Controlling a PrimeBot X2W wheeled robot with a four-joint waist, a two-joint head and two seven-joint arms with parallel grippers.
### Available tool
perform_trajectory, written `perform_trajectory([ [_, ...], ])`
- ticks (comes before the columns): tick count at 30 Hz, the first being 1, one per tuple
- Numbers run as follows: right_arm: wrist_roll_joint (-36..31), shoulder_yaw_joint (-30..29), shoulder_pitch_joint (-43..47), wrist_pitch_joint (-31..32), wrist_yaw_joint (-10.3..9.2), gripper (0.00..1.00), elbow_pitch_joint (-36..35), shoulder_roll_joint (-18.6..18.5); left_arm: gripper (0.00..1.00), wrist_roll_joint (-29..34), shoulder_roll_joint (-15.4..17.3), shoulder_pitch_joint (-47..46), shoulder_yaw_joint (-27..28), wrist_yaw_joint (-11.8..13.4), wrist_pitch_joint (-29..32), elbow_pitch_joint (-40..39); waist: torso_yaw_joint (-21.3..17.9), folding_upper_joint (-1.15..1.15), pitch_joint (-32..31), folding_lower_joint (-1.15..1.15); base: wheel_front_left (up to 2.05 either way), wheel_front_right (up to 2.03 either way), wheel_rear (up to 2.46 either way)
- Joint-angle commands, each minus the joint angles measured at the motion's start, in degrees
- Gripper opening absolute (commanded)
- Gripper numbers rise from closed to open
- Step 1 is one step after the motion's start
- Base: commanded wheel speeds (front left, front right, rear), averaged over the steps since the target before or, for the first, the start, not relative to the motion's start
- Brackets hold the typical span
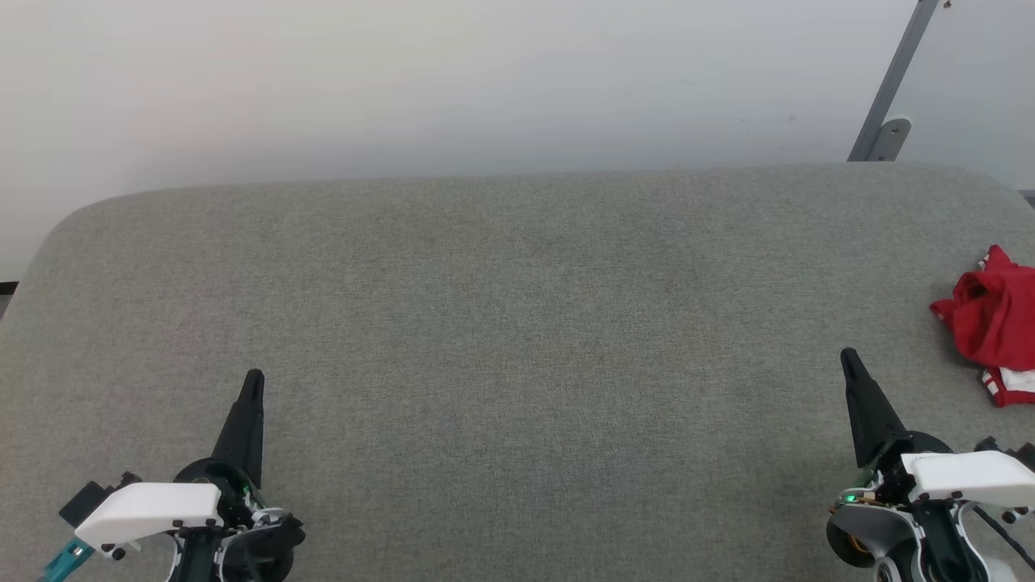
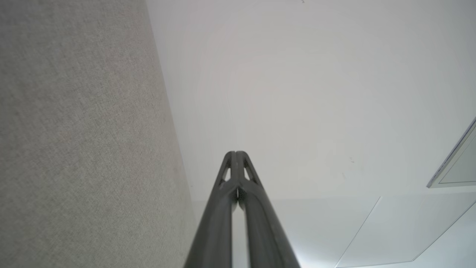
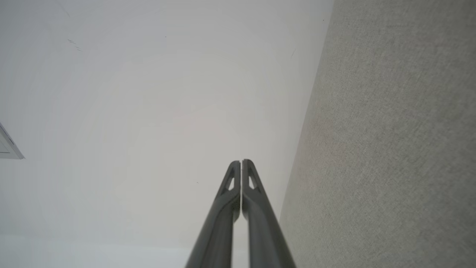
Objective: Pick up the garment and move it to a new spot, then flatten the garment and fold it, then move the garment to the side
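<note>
We keep our left claw (image 1: 253, 378) fully closed. Its two dark fingers (image 2: 219, 223) are pressed together so that the tips meet in a single point. It sits over the near left part of the table (image 1: 517, 307) and points toward the table's far edge. In its wrist view the table's grey woven cover runs along one side of the fingers, with pale wall ahead of them.

Our right claw (image 1: 847, 356) is closed just as tightly, its fingers (image 3: 260, 230) lying side by side with only a hairline seam between them. It sits over the near right part of the table and also points toward the table's far edge. A white housing (image 1: 962, 475) sits behind it, and a small green light (image 1: 849, 496) glows at the wrist.

The garment (image 1: 993, 319) lies on the table at its right edge, about halfway between the near and far sides. It is a crumpled red heap with white patches showing at its nearer end, and the picture's border cuts it off. It lies apart from our right claw, which does not touch it.

Behind the table's far edge stands a plain pale wall (image 1: 404, 81). At the table's far right corner a grey metal strut (image 1: 893, 89) leans upward from a rounded foot plate.
</note>
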Motion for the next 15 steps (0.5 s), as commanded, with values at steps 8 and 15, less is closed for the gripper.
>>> perform_trajectory([
  [8,0.23,-0.03,-0.28,0.13,0.0,0.0,0.15,0.1,0.0,0.21,-0.11,-0.69,0.17,-0.31,0.28,0.01,0.0,0.0,0.0,0.0,0.0,0.0,0.0],
  [15,0.23,-0.03,-0.28,0.13,0.0,0.0,0.15,0.1,0.0,0.21,-0.12,-0.69,0.19,-0.31,0.3,0.01,0.0,0.0,0.0,0.0,0.0,0.0,0.0],
])
